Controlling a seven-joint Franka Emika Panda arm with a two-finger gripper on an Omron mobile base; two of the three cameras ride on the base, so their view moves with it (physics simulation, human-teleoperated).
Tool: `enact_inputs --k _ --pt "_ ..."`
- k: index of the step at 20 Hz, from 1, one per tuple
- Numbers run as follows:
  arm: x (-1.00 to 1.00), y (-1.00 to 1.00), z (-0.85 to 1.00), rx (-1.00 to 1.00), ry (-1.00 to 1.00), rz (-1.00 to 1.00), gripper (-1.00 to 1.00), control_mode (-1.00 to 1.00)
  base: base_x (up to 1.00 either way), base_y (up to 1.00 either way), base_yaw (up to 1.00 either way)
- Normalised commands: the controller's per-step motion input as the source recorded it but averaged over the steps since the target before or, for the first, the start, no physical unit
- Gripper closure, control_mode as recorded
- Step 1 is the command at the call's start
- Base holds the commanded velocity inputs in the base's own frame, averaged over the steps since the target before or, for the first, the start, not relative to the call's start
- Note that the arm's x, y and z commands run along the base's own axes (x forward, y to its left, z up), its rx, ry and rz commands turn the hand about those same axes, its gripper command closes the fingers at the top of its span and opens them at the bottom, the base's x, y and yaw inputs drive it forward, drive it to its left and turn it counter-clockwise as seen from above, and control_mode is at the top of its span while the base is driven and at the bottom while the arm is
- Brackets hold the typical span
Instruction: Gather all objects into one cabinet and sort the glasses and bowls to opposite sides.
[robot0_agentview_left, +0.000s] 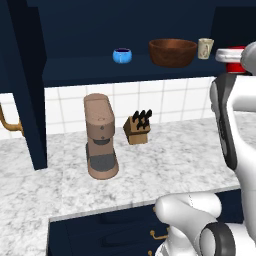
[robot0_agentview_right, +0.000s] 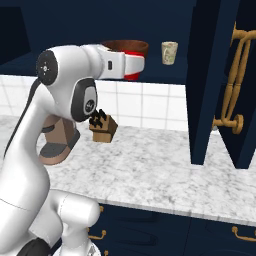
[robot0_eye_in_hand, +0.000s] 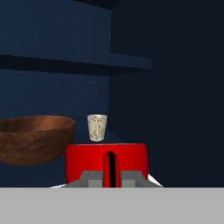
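Gripper (robot0_eye_in_hand: 112, 177) pinched on red cup (robot0_eye_in_hand: 106, 162) handle, apparently over cabinet (robot0_agentview_left: 100, 70) shelf; brown bowl (robot0_eye_in_hand: 35, 138) left, beige cup (robot0_eye_in_hand: 96, 127) behind.

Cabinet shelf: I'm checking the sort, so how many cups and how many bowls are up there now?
Cups: 2, red cup and beige cup
Bowls: 2, brown bowl and blue bowl
Total: 4

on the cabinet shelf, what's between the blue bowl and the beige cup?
The brown bowl sits between the blue bowl and the beige cup on the shelf, clearest in the left base view.
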Motion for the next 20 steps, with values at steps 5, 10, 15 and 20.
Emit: enact_inputs --k 5,10,15,20 --pt "-0.13 0.00 -0.12 0.00 0.03 0.00 1.00 -1.00 0.00 0.00 0.00" --pt "-0.04 0.00 -0.21 0.00 -0.03 0.00 1.00 -1.00 0.00 0.00 0.00" --pt "0.13 0.00 0.23 0.00 -0.15 0.00 1.00 -1.00 0.00 0.00 0.00" --pt "0.19 0.00 0.34 0.00 -0.01 0.00 1.00 -1.00 0.00 0.00 0.00"
